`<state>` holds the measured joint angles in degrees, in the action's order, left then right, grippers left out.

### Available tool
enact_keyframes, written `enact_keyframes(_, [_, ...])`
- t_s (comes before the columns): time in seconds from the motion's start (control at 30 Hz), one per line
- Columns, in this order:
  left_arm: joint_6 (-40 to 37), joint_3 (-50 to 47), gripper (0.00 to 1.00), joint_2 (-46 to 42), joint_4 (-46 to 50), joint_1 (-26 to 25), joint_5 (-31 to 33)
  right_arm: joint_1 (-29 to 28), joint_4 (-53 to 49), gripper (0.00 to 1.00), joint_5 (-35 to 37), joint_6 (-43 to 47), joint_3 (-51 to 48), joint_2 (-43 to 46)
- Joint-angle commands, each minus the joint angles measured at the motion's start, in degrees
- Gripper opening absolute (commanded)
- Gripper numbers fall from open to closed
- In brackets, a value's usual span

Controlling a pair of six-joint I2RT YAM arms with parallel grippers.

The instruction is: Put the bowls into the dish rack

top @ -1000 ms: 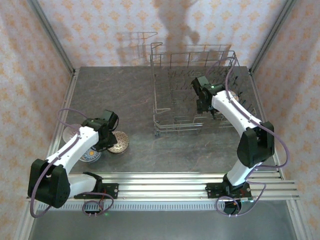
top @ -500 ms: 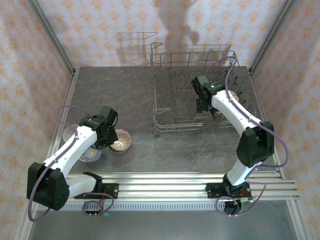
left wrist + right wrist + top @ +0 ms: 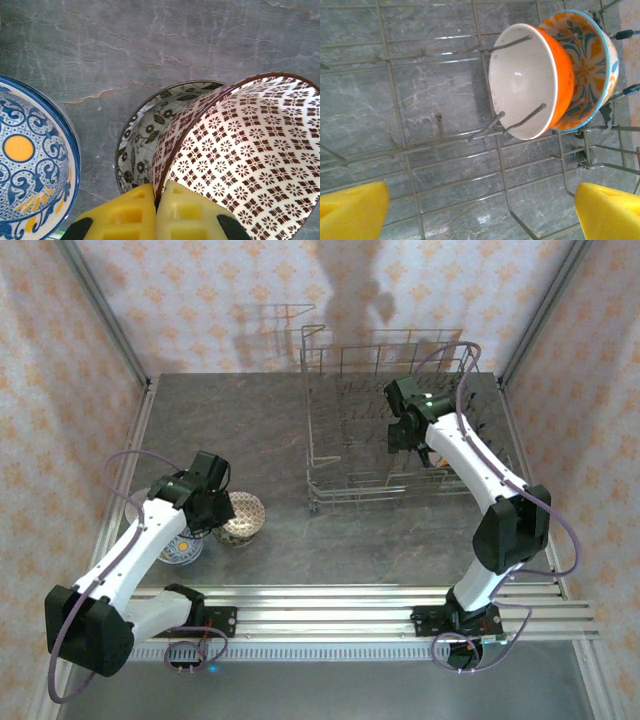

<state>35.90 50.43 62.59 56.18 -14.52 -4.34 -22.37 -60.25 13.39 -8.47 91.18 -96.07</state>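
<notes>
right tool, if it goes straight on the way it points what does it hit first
Probably the wire floor of the dish rack, though depth is unclear. The right tool is open and aimed at bare wires; the orange bowl sits up and right of that line.

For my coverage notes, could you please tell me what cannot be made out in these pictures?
Left wrist view: dark floral bowl largely hidden behind the brown-patterned bowl; blue-and-white bowl cut by the left edge.
Right wrist view: orange floral bowl partly hidden behind the white-lined bowl.
Top external view: both bowls in the dish rack too small and masked by the right arm.
</notes>
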Motion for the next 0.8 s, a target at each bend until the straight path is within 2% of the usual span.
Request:
enact_keyframes(0.0, [-0.88, 2.78, 0.00, -2.41, -0.33, 0.19, -0.84, -0.72, -1.25, 0.94, -1.19, -0.63, 1.98, -0.25])
enact_keyframes(0.33, [-2.22, 11.33, 0.00, -2.70, -2.90, 0.11, -3.39, -1.44, -3.08, 0.89, -10.98, 1.04, 11.12, -0.93])
enact_keyframes(0.53, [-2.72, 18.12, 0.00, -0.04, -5.04, -0.15, -5.57, -1.90, -4.26, 0.84, -22.30, 3.01, 16.96, -1.08])
enact_keyframes(0.77, [-3.21, 25.95, 0.00, 4.78, -7.81, -1.00, -7.50, -2.56, -5.22, 0.75, -31.41, 4.43, 22.73, -2.15])
